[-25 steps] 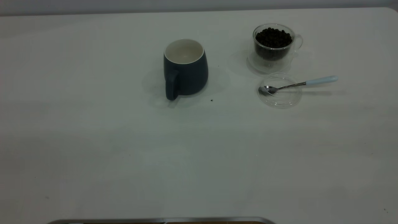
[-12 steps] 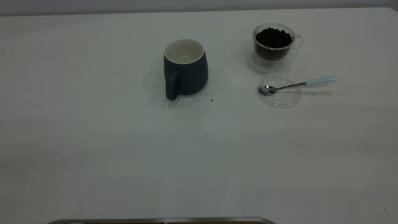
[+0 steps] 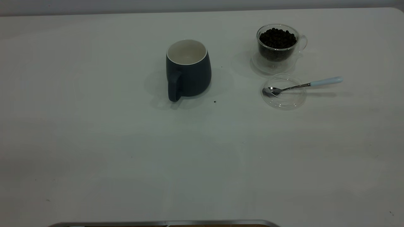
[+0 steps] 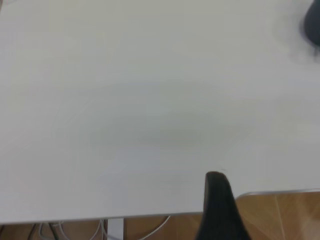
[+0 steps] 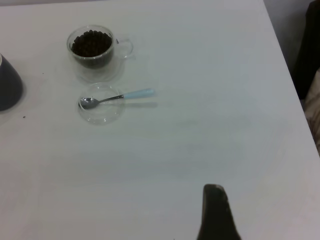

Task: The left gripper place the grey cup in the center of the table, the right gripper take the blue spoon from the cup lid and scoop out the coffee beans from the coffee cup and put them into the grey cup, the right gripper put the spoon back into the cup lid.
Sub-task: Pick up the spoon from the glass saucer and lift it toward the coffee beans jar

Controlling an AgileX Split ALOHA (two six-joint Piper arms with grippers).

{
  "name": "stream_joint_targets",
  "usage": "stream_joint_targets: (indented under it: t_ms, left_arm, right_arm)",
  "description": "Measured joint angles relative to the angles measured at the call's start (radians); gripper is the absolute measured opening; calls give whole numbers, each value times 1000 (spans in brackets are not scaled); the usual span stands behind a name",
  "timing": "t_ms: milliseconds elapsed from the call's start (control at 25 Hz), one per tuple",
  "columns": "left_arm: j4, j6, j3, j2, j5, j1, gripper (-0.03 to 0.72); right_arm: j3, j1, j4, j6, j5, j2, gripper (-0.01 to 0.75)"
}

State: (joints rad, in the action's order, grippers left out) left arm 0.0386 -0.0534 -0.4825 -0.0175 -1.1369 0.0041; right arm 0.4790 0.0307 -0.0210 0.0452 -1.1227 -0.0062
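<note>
Near the worktop (image 3: 94, 142) centre stands the grey cup (image 3: 188, 71), empty; the blue spoon (image 3: 303, 85) rests on the cup lid (image 3: 285, 99), handle outward for our right gripper (image 5: 216, 215). Fingers' state: we cannot tell.

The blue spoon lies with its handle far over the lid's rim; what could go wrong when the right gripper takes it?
The blue spoon rests only by its bowl in the cup lid, so a push on the handle may tip it or slide the light lid. The coffee cup stands close behind the lid; a wide approach might bump it and spill coffee beans.
</note>
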Motion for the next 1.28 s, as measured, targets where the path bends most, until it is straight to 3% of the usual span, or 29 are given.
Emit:
stream_joint_targets:
  t_ms: [240, 1280]
  left_arm:
    - [0, 0, 0, 0, 0, -60, 566]
    - [0, -1, 0, 0, 0, -62, 566]
  right_arm:
    - [0, 0, -1, 0, 0, 0, 548]
    - [0, 0, -45, -5, 1, 4, 548]
